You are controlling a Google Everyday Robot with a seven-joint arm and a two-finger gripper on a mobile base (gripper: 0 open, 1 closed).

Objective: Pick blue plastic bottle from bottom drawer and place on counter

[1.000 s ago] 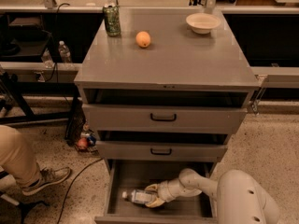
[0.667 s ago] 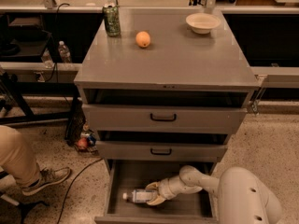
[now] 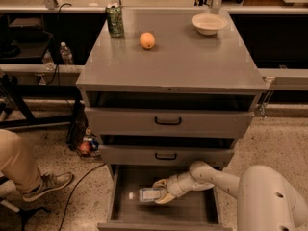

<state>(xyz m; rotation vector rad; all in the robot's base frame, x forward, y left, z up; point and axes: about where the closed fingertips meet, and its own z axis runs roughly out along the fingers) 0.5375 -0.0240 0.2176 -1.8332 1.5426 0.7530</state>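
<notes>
Camera view looking down on the front of a grey three-drawer cabinet. Reaching in from lower right with a white jointed arm (image 3: 214,174), next to the rounded white robot body (image 3: 272,201). Bent at the elbow just under the middle drawer, then stretched leftward and low, with the wrist about level. Ending in a beige two-finger gripper (image 3: 161,191) inside the bottom drawer (image 3: 126,201), a wide grey metal one with flat bare floor and low side walls, pulled out toward the camera. Holding with clenched jaws the blue plastic bottle (image 3: 148,195), small and clear, with white cap and pale label. Gripping it at the base end, with one finger behind and one in front. Held on its side above the middle of the drawer floor, with cap to the left and base toward the gripper. Raised a little off the floor.

Higher up, two grey drawers with black handles (image 3: 168,121). On top, the counter (image 3: 192,66), a broad flat grey surface, carrying a green drink can (image 3: 114,20) upright at rear left, a round orange fruit (image 3: 147,40) near it but apart, and a pale shallow bowl (image 3: 208,23) at rear right. At far left, on the speckled floor, a leg in tan trousers (image 3: 17,160) with a grey shoe (image 3: 48,184).
</notes>
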